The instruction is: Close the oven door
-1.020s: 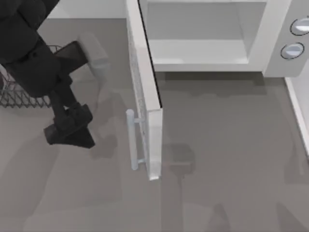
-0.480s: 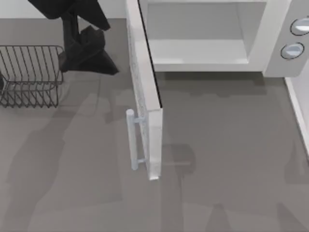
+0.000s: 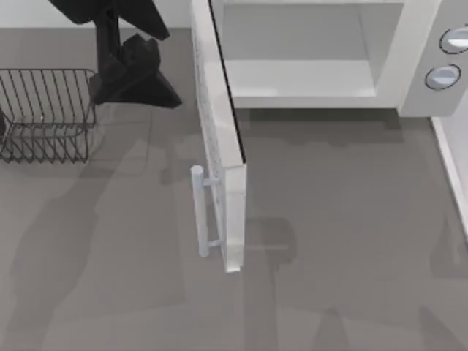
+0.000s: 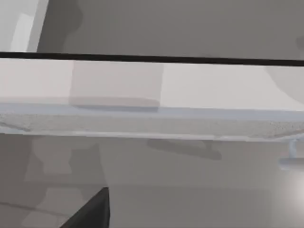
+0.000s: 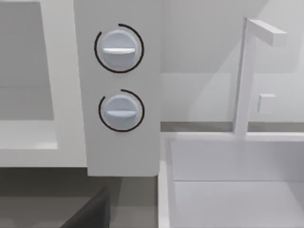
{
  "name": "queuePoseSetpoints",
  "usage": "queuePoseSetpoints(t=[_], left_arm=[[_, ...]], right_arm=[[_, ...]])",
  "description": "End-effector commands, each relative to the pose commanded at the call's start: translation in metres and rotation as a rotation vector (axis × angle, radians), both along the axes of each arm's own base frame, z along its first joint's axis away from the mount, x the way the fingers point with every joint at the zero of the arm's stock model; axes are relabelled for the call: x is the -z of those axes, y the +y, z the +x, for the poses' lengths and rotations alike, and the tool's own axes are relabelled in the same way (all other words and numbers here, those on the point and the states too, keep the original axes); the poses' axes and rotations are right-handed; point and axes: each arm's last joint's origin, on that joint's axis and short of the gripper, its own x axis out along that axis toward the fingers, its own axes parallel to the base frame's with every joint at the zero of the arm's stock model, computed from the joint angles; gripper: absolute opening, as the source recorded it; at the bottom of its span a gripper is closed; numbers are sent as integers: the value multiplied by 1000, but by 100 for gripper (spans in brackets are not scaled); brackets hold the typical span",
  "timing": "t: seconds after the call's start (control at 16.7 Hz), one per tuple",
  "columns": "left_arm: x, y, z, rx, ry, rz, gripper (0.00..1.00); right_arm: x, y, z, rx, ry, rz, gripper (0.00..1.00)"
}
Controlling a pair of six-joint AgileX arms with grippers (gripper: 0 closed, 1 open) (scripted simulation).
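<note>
The oven (image 3: 307, 77) stands at the back of the table with its pale cavity exposed and two round knobs (image 3: 444, 75) on its right panel. The oven door (image 3: 219, 146) is swung open and juts toward the table's front, its bar handle (image 3: 199, 212) facing left. My left gripper (image 3: 135, 93) hangs at the back, left of the door's outer face and apart from it. The left wrist view looks at that face: the white frame (image 4: 142, 83), the speckled window (image 4: 142, 126) and the handle's end (image 4: 292, 159). The right wrist view faces the knobs (image 5: 118, 50).
A dark wire rack (image 3: 44, 113) sits at the left, just beside my left gripper. A white sink (image 5: 237, 190) with a faucet (image 5: 244, 76) adjoins the oven's right side; its edge (image 3: 450, 168) runs along the table's right.
My left arm has swung from the table's left middle up to the back beside the door, uncovering the wire rack. In the last half second it barely moved. The door has not moved.
</note>
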Motion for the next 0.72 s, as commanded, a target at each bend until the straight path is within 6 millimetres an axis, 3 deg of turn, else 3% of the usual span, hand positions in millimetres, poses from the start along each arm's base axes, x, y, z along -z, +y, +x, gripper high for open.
queuePoseSetpoints(t=[0.18, 0.54, 0.72], left_arm=[[15, -11, 3, 7, 5, 1, 100], [64, -38, 7, 6, 1, -1, 100], [69, -41, 7, 6, 3, 0, 100]], right_arm=[[0, 0, 0, 0, 0, 0, 100], [0, 0, 0, 0, 0, 0, 100], [0, 0, 0, 0, 0, 0, 100]])
